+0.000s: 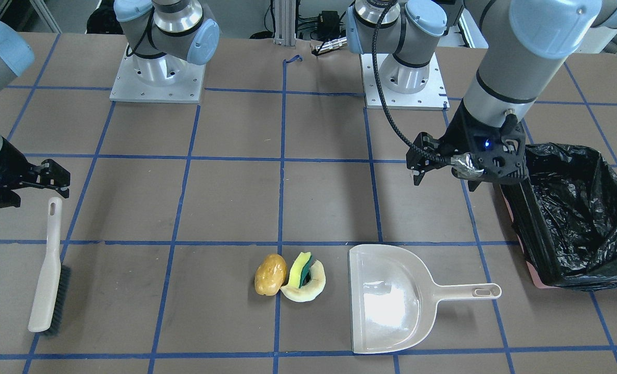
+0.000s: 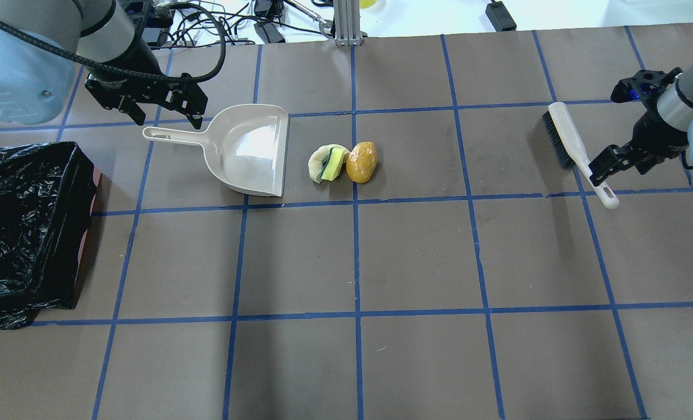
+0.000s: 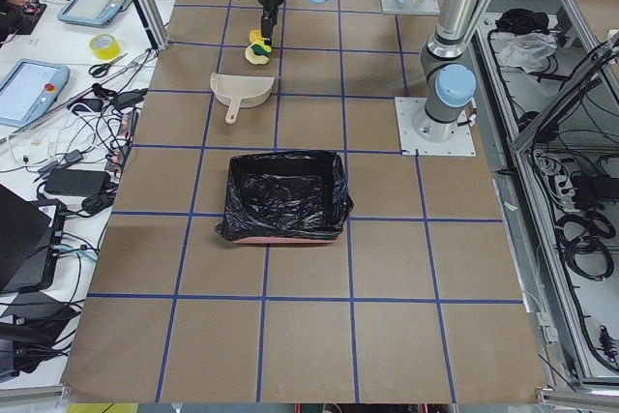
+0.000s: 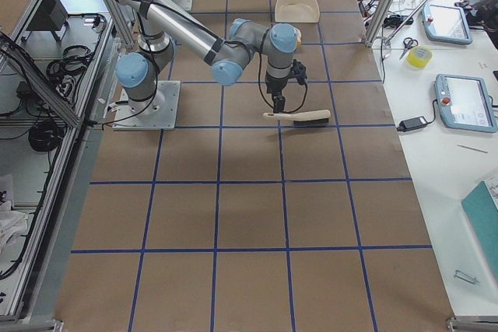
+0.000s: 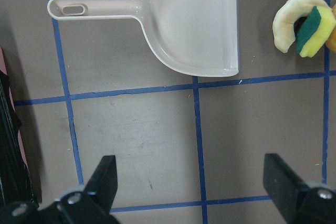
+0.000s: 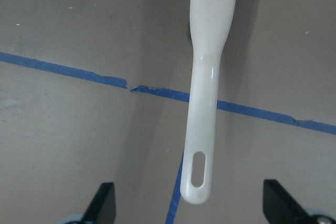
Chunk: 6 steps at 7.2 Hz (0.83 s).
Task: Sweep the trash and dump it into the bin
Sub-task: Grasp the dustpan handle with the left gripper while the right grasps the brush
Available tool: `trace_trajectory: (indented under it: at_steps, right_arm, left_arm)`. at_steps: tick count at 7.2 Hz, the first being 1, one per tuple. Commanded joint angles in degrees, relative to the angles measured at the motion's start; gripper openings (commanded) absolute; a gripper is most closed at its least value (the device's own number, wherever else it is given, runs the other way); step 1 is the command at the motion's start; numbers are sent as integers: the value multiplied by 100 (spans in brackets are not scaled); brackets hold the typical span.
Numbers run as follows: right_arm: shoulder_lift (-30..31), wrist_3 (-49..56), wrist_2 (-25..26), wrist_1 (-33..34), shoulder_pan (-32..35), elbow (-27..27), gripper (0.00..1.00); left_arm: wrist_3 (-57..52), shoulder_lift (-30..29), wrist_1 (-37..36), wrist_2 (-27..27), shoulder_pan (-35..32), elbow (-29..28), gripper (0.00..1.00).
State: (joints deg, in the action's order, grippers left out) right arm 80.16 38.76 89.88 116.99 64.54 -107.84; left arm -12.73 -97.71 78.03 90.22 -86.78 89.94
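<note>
The trash lies together mid-table: a yellow-brown potato-like lump (image 1: pixel 270 274), a yellow-and-green sponge (image 1: pixel 302 269) and a pale cream ring piece (image 1: pixel 308 291). The beige dustpan (image 1: pixel 391 301) lies next to them, its mouth facing them. The black-lined bin (image 1: pixel 573 218) stands beyond the dustpan's handle. My left gripper (image 2: pixel 168 119) is open and empty, raised by the dustpan handle (image 5: pixel 68 10). My right gripper (image 6: pixel 194 211) is open and empty, over the end of the beige brush's handle (image 6: pixel 210 77). The brush (image 2: pixel 574 149) lies on the table.
The table is brown with a blue tape grid (image 2: pixel 355 262). Both arm bases (image 1: pixel 158 78) stand on metal plates at the robot's edge. Cables and gear lie past the far edge (image 2: pixel 265 23). The bin also shows in the exterior left view (image 3: pixel 285 195).
</note>
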Motion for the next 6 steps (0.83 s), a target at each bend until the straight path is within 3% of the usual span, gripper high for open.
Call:
trace_trajectory:
  at_steps: [1,4,6]
  right_arm:
    - [-342,27,-6,245,-3,0,99]
    - [-746,44,-6,507,-214,0,98]
    - [-818,-95,12,580,-197,0,96]
  left_arm:
    - [-1566,-571,-463,13,64,6,100]
    - [-5026,-1161,-752,4,687,-99,100]
    - [-6848,-1530,-1505,4,768,-91,100]
